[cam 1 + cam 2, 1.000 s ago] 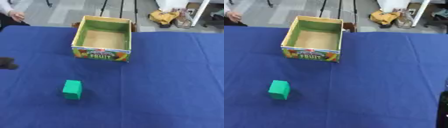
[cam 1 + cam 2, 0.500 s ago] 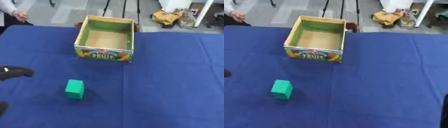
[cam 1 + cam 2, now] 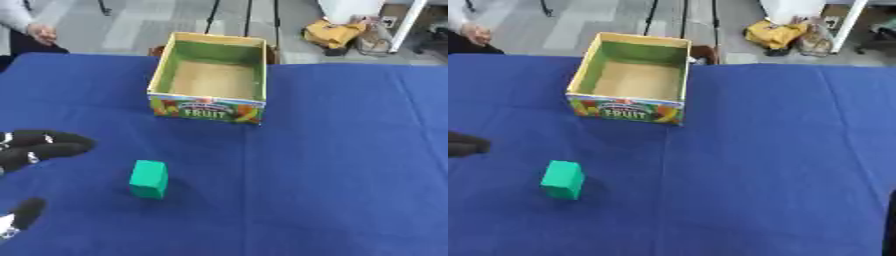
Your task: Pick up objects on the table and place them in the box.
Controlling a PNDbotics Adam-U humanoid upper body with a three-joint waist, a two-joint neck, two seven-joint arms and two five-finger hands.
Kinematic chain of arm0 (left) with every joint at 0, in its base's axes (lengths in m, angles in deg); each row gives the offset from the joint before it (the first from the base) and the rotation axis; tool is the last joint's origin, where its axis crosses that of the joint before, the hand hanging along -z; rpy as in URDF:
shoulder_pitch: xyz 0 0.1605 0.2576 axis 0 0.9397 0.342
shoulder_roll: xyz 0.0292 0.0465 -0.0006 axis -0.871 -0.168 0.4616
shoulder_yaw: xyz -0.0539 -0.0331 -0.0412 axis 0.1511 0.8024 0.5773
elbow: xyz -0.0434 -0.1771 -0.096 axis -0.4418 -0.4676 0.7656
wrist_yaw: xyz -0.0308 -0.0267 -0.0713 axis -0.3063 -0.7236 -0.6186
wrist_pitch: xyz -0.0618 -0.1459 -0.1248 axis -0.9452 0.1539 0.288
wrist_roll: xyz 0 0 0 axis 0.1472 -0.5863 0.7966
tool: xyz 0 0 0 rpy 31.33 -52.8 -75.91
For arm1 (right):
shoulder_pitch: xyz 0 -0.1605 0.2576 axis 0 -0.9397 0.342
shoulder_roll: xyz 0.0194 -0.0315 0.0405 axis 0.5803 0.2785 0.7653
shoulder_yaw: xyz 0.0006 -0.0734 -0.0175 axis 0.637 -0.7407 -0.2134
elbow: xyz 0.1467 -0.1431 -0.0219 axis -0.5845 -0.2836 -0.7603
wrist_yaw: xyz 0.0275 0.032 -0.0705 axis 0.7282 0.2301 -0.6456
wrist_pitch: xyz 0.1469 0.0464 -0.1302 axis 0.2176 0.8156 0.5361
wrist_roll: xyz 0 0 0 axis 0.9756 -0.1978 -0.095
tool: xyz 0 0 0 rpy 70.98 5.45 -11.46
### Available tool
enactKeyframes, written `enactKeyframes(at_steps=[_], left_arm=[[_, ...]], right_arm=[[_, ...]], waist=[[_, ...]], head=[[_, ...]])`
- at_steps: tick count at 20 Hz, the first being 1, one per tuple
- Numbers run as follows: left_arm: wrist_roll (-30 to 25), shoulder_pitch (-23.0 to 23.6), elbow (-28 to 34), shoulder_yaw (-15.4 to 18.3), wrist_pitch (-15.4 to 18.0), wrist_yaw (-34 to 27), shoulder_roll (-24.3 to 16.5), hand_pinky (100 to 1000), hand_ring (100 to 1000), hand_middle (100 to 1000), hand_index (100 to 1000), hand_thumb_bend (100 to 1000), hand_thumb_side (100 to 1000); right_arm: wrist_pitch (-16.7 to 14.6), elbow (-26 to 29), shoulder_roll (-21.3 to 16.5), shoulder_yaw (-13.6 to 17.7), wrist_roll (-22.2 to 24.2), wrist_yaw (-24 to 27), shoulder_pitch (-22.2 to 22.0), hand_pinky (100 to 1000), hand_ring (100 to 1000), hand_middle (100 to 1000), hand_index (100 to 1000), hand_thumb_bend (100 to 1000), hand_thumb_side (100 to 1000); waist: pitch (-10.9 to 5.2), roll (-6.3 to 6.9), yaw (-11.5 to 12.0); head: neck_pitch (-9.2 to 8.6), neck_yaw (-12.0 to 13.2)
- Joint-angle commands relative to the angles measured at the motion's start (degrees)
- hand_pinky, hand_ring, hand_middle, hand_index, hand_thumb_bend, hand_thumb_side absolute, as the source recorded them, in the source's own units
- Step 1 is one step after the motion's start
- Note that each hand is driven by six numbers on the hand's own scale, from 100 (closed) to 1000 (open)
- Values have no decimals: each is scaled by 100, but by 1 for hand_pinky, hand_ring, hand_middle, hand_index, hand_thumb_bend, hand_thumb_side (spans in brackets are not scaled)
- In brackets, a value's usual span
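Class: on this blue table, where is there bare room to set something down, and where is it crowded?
Free: the blue tablecloth right of the cardboard fruit box and the green block. Crowded: the left edge, where the left hand nears the block.

The left hand point(image 3: 39, 147) comes further in from the left edge than before and is now nearer the green block point(image 3: 149, 178), with its fingers spread open.
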Motion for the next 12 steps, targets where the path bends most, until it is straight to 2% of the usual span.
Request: enactKeyframes(at_steps=[1, 4, 7, 9, 12], left_arm=[[-234, -185, 83, -39, -278, 73, -238, 834, 871, 913, 1000, 100, 900], [-439, -346, 83, -76, -494, 133, -253, 844, 889, 944, 1000, 100, 1000], [-535, -490, 83, -99, -635, 205, -279, 852, 904, 961, 1000, 100, 1000], [-543, -579, 82, -113, -684, 261, -301, 854, 909, 964, 1000, 161, 1000], [-589, -734, -21, -177, -725, 300, -323, 845, 896, 937, 1000, 178, 1000]], right_arm=[[0, 117, -135, -21, 47, 48, 57, 803, 844, 575, 846, 100, 760], [7, 117, -131, -28, 70, 64, 49, 804, 845, 576, 846, 100, 756], [17, 117, -125, -31, 82, 72, 40, 805, 846, 575, 846, 100, 752], [22, 117, -127, -32, 88, 77, 33, 805, 846, 575, 846, 100, 749], [33, 117, -121, -38, 104, 86, 22, 806, 848, 573, 847, 100, 741]], waist=[[-85, 39, -5], [-94, 57, -8], [-104, 71, -17], [-111, 78, -21], [-117, 91, -29]], head=[[-63, 13], [-67, 21], [-92, 31], [-97, 36], [-114, 56]])
